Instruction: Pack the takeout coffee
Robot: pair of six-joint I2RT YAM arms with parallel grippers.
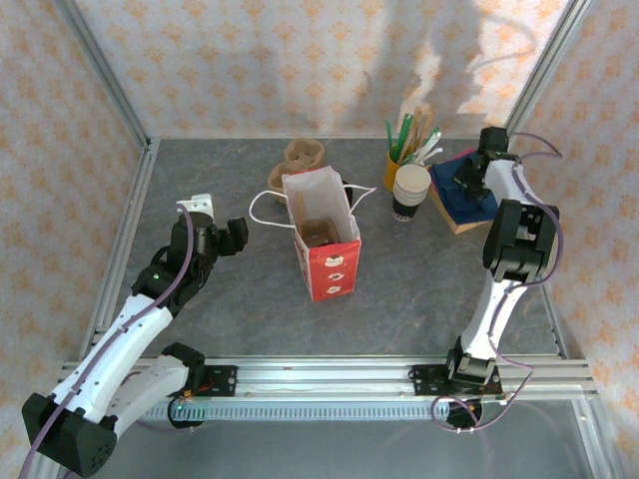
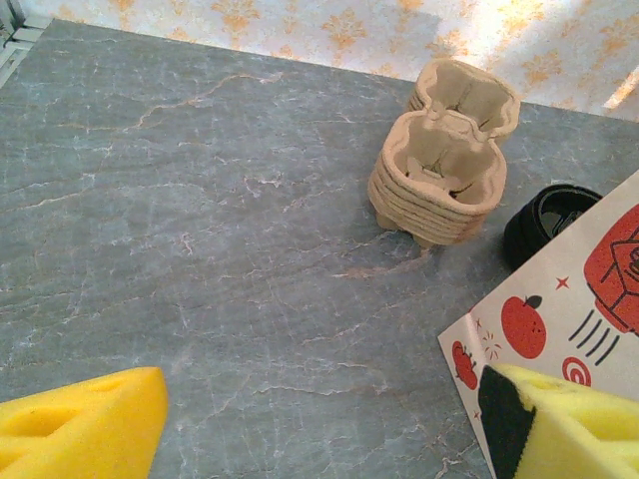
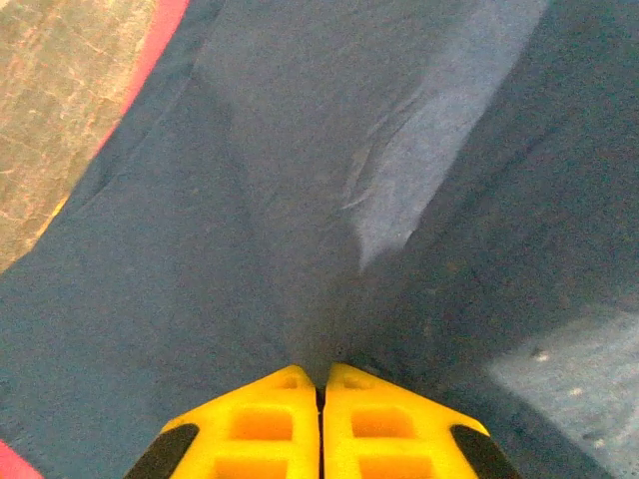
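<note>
The takeout coffee is out of view. A red-and-white paper bag stands open mid-table with a brown cup carrier inside it. My left gripper hovers left of the bag, open with nothing between its fingers; in the left wrist view the gripper hangs over bare table beside the bag's printed corner. My right gripper is down on a stack of blue napkins at the back right. In the right wrist view that gripper is shut, and the top blue napkin puckers into a fold at its tips.
A stack of brown cup carriers sits behind the bag, with black lids beside it. Lidless white cups with a dark lower part and a yellow holder of stirrers stand at the back right. Patterned walls and metal frame posts ring the table.
</note>
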